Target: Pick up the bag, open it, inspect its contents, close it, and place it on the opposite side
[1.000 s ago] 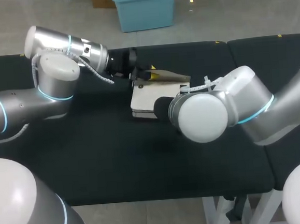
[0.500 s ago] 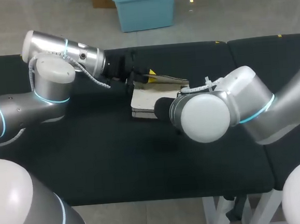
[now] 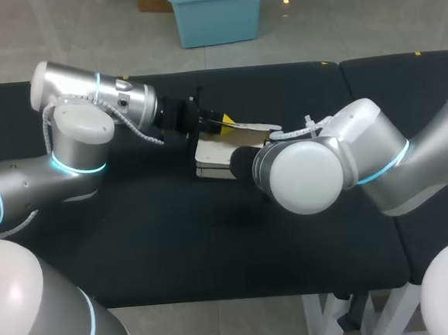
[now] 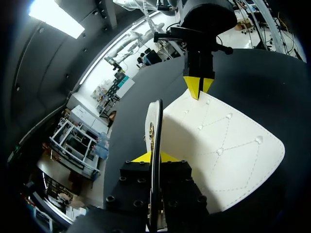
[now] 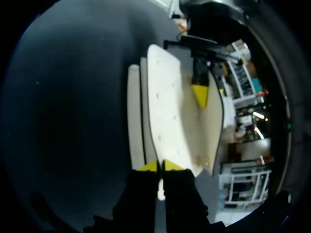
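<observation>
Left gripper (image 4: 154, 156) clamps the thin raised flap (image 4: 151, 121) of a smooth white, diamond-stitched flat bag (image 3: 215, 153) at the black table's (image 3: 175, 233) far middle; right gripper (image 5: 159, 166) pinches its opposite edge.

Black table (image 3: 175, 241); second black section (image 3: 403, 76) adjoining at right.

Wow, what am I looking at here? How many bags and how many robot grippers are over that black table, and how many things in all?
White quilted bag: 1
Grippers with yellow tips: 2, the left gripper and the right gripper, each clamped on a part of the bag
Total: 3
</observation>
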Motion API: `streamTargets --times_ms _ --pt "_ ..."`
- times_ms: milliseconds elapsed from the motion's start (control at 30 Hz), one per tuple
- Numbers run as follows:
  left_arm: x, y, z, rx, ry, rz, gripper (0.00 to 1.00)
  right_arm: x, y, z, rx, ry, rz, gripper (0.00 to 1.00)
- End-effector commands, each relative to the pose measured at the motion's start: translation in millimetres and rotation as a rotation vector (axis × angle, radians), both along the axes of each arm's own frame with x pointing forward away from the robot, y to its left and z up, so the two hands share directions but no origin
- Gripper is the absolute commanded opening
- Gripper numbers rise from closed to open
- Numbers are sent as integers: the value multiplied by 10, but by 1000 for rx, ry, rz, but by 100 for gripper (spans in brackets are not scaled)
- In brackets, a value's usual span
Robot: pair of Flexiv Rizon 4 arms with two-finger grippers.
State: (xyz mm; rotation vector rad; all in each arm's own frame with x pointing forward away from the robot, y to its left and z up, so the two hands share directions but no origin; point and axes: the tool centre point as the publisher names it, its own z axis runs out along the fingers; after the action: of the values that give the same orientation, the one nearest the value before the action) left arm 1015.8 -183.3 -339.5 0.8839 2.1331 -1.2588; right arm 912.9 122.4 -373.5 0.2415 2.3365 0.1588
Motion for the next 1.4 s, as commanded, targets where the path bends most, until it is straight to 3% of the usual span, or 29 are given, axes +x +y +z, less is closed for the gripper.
streamTargets --times_ms 33,67,167,233,300,367,400,500,600,933,1400 --pt "-74 41 -19 -26 -16 22 15 11 -16 -44 5 -10 3 0" --pt "-72 55 -3 -38 -7 26 22 11 -16 -44 5 -10 3 0" --pt "-39 66 76 -54 21 78 64 11 -16 -44 5 -10 3 0" --pt "-28 71 142 -58 30 116 79 11 -16 -44 5 -10 3 0" --pt "-27 85 199 -62 32 120 70 11 -16 -44 5 -10 3 0" --pt "-23 90 231 -51 26 123 45 11 -16 -44 5 -10 3 0" --pt "-17 90 244 -49 27 132 38 11 -16 -44 5 -10 3 0" --pt "-4 83 254 -37 30 138 25 11 -16 -44 5 -10 3 0" --pt "21 87 248 -31 37 146 3 11 -16 -44 5 -10 3 0" --pt "-25 137 160 -20 31 138 0 11 -16 -44 5 -10 3 0" --pt "-358 124 -139 18 -44 54 0 11 -16 -44 5 -10 3 0"
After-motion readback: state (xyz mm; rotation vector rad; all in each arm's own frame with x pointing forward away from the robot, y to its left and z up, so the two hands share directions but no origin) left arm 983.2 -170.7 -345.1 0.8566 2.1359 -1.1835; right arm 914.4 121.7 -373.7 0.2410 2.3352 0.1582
